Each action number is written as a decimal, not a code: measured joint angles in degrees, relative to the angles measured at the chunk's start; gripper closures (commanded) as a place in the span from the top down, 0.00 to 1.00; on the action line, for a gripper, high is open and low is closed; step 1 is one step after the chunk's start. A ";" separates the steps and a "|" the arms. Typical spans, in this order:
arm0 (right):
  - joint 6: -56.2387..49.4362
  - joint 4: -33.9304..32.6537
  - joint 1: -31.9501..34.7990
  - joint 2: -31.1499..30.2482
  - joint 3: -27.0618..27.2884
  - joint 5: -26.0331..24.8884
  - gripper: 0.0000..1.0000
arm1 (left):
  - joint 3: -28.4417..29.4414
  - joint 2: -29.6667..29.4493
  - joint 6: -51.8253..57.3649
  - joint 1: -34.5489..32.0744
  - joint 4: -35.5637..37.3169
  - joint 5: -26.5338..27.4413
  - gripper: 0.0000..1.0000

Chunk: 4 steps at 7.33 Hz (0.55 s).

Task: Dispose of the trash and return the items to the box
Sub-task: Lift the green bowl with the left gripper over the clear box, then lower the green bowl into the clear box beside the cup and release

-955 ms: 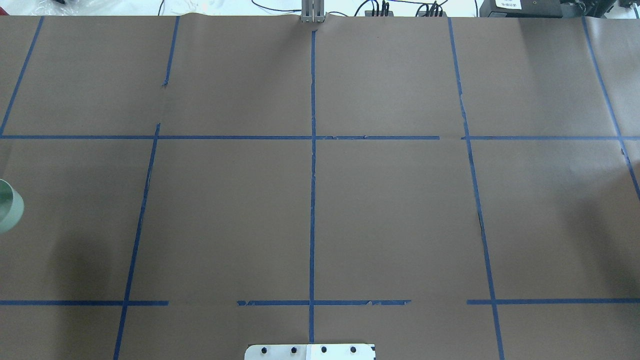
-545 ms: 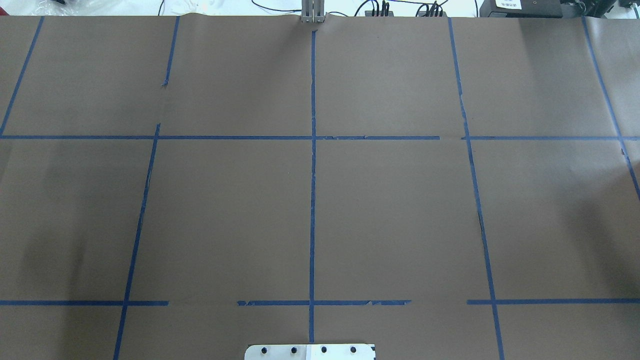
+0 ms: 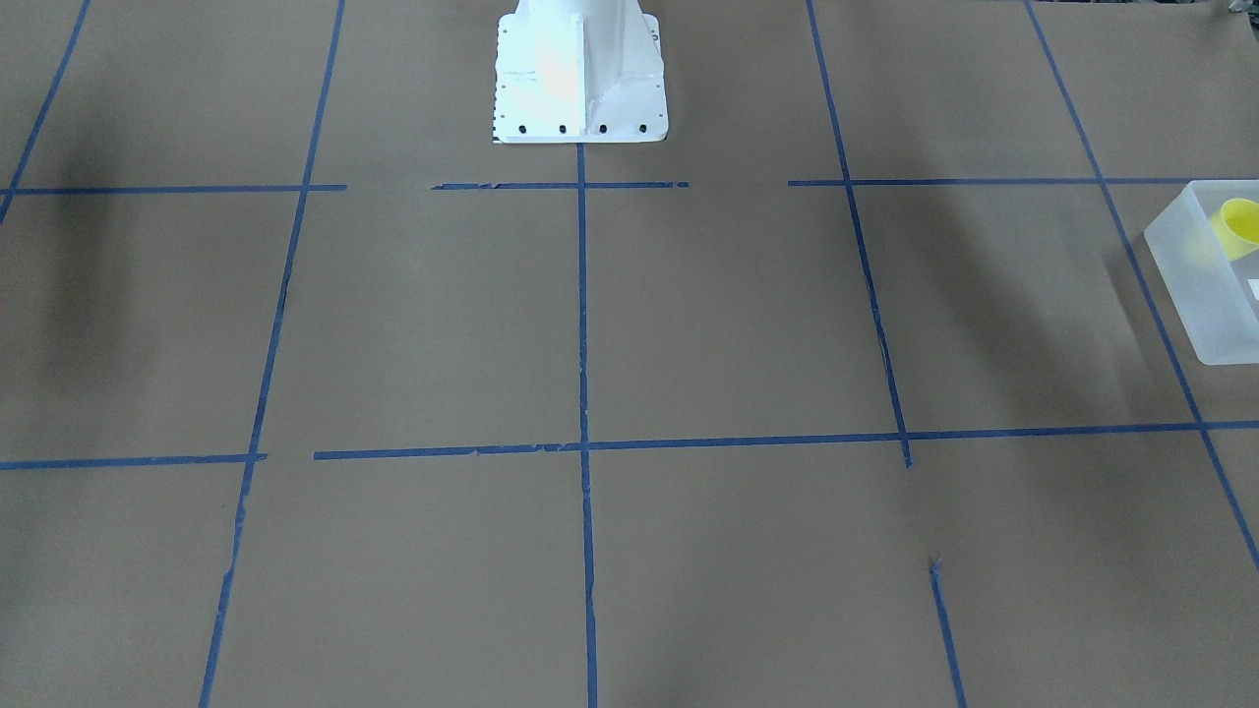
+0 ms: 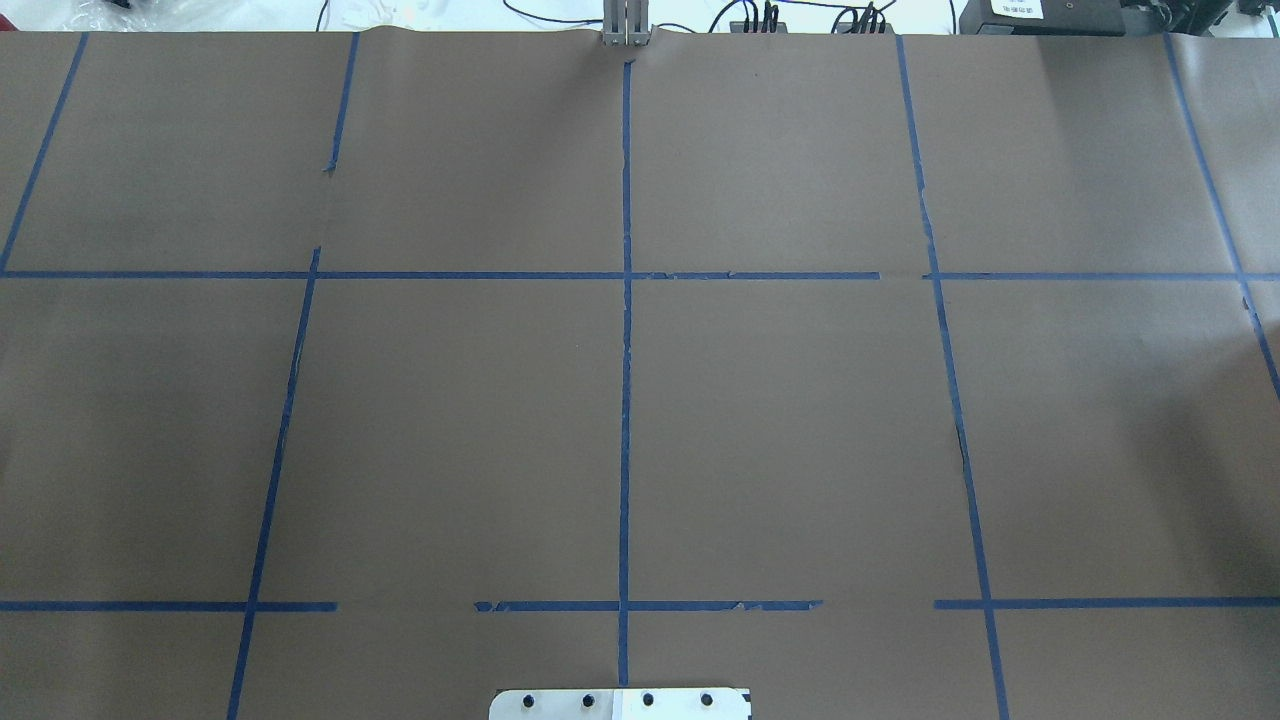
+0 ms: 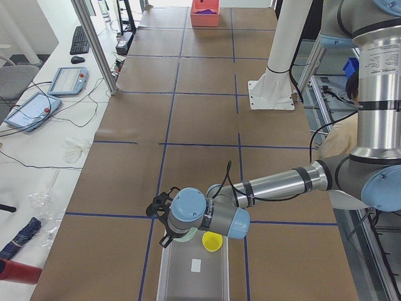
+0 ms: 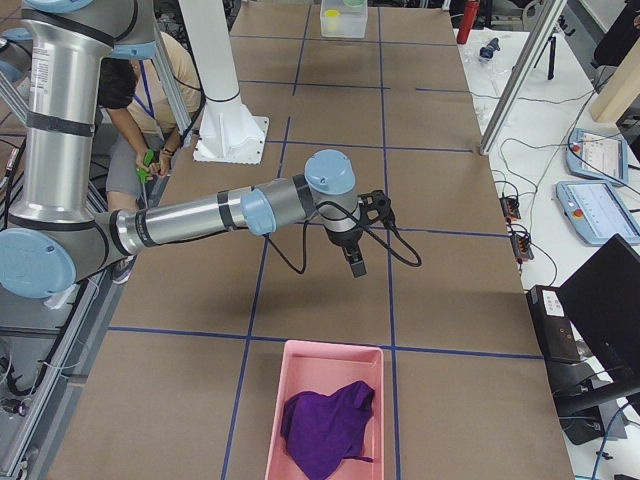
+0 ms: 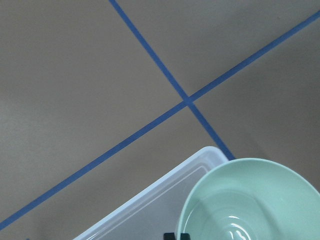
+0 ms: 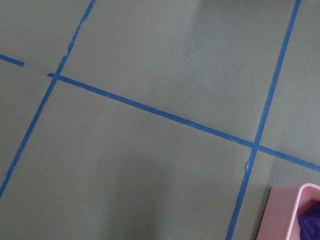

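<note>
Left fingers (image 5: 165,240) tight around the mint-green bowl (image 7: 252,200), just carried off the tabletop (image 4: 800,450) and now held over the frosted box (image 5: 188,282) right below them. Yellow cup (image 5: 212,241) beside them, inside already. Probably only letting go left. Right fingers (image 6: 356,262) far off; open or closed, cannot tell.

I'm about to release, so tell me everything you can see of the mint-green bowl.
The mint-green bowl is pale, glossy and plastic-looking, round, empty, smooth inside. Its mouth faces the wrist camera. It hangs over a corner of the frosted box, partly past its wall. Dark tips of the left claw show at its rim; the grip itself is mostly out of frame. Nothing else visibly touches it.
</note>
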 measured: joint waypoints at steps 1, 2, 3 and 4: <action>0.00 0.58 0.00 -0.38 -0.02 -0.04 1.00 | 1.59 0.03 -2.73 0.01 -4.10 2.20 0.00; 0.00 0.96 0.00 -0.73 -0.04 -0.08 1.00 | 2.56 0.52 -6.31 0.28 -8.35 3.17 0.04; 0.01 1.38 0.00 -1.17 -0.03 -0.05 1.00 | 2.97 1.05 -8.92 0.94 -10.94 3.51 0.07; 0.01 1.66 0.00 -1.49 -0.01 -0.03 1.00 | 3.12 1.33 -10.32 2.10 -12.40 3.63 0.11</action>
